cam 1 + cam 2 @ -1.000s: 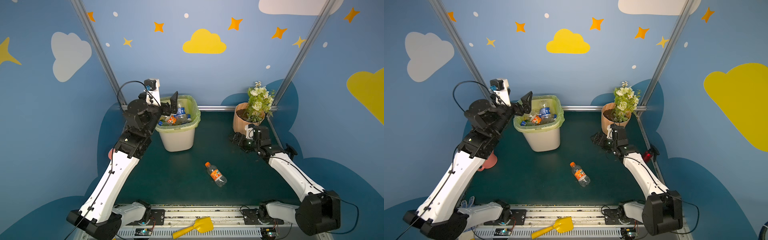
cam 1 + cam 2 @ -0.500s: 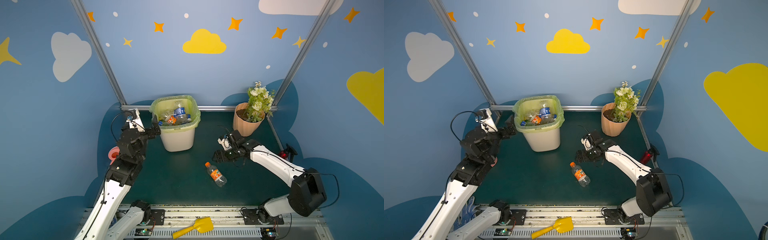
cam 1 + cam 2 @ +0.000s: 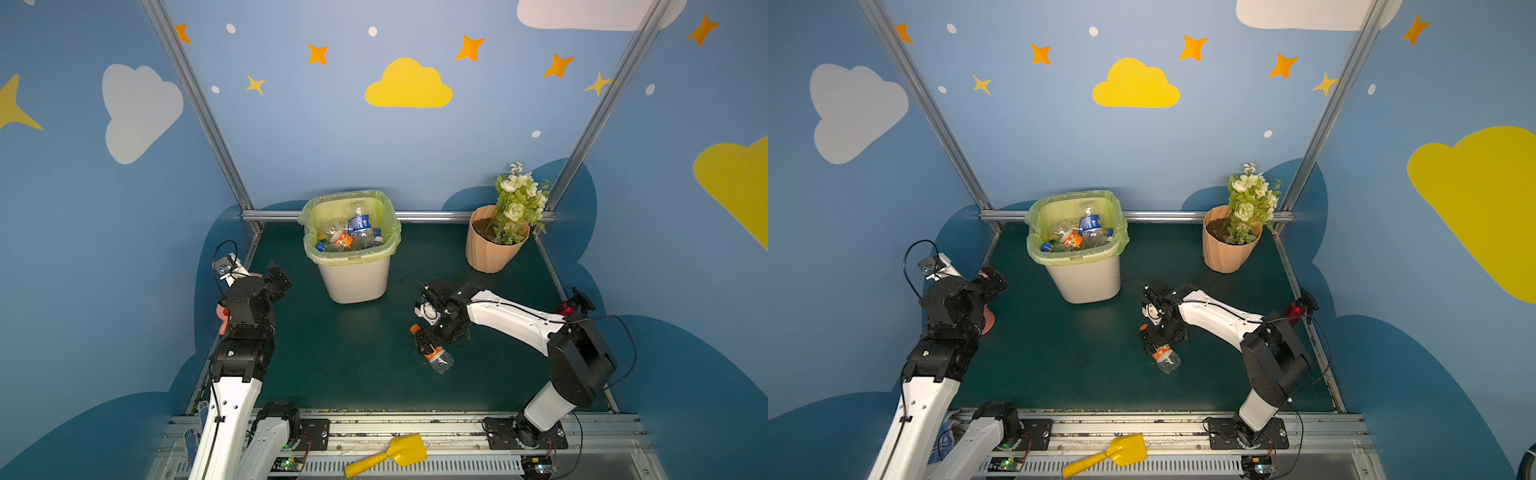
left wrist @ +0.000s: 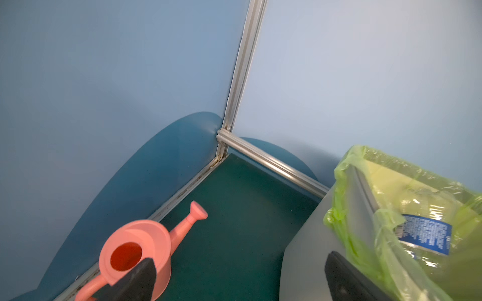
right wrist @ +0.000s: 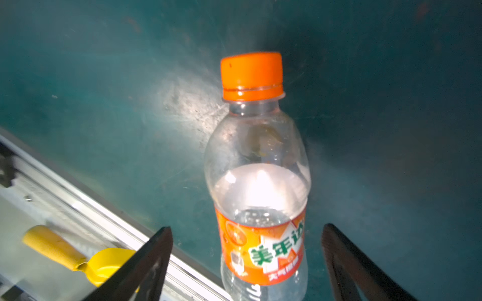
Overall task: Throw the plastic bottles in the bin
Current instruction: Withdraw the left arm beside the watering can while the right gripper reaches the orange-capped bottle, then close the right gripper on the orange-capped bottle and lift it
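Observation:
A clear plastic bottle (image 3: 437, 356) (image 3: 1165, 358) (image 5: 258, 182) with an orange cap and orange label lies on the green mat, right of centre. My right gripper (image 3: 428, 341) (image 3: 1156, 338) (image 5: 246, 232) hangs just over it, open. Its dark fingers stand either side of the label with a gap on each side. The off-white bin (image 3: 357, 279) (image 3: 1086, 280) (image 4: 300, 247), lined with a green bag, stands at the back and holds several bottles (image 3: 353, 232) (image 3: 1084, 232). My left gripper (image 3: 276, 276) (image 3: 990, 279) (image 4: 240, 263) is open and empty, low on the left of the bin.
A peach flower pot (image 3: 492, 255) with white flowers stands at the back right. A pink watering can (image 4: 135, 250) (image 3: 222, 316) sits by the left wall under my left arm. A red spray bottle (image 3: 567, 308) is at the right edge. A yellow scoop (image 3: 390, 455) lies on the front rail.
My left arm dropped from over the bin to the mat on its left. My right arm swung from the flower pot to the lying bottle, and its jaws narrowed a little.

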Robot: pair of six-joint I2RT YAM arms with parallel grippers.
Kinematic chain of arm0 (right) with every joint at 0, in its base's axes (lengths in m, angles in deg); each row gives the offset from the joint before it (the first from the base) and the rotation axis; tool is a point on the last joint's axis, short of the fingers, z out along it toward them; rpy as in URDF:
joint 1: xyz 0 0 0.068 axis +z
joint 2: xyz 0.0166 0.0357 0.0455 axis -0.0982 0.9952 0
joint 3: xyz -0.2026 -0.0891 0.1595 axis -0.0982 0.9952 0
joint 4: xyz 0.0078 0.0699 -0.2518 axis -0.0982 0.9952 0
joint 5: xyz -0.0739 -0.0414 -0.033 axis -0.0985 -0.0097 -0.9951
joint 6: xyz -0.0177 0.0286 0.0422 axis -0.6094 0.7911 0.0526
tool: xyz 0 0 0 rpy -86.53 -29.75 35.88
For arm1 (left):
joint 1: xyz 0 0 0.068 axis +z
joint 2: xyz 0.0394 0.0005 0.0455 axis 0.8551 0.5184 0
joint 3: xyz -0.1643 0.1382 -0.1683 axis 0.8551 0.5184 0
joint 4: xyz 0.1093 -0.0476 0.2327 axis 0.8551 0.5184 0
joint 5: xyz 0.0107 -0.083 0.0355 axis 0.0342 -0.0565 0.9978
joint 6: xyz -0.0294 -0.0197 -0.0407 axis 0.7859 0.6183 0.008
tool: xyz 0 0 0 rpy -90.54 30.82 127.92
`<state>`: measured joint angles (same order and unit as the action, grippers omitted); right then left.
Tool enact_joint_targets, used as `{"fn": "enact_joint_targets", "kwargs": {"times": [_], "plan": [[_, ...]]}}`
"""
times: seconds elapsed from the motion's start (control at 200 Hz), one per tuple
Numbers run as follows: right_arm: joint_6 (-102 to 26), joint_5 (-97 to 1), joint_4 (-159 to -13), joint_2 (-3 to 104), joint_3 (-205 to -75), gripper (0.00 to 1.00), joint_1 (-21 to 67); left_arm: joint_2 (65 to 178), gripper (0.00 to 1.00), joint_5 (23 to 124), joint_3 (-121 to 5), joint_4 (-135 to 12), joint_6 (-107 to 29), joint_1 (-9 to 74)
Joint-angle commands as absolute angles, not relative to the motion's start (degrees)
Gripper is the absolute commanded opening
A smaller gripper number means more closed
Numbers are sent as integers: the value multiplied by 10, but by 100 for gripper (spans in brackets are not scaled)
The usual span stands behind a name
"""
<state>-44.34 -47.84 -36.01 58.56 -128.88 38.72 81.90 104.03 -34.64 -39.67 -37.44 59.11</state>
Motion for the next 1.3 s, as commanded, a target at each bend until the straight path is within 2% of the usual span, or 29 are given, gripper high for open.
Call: {"fn": "enact_joint_targets", "kwargs": {"times": [0.0,0.425,0.64,0.786,1.296], "plan": [[-447,-516,-322,609,-1311,87,397,810,100,1021,-331,-385,-342,599],[-443,-566,-313,681,-1341,79,424,798,100,1003,-299,-376,-328,601],[-446,-567,-311,700,-1353,68,429,799,100,999,-299,-376,-331,602],[-448,-567,-308,699,-1358,55,430,799,100,999,-301,-375,-331,601],[-442,-566,-335,623,-1368,50,415,798,100,980,-273,-377,-304,602]]}}
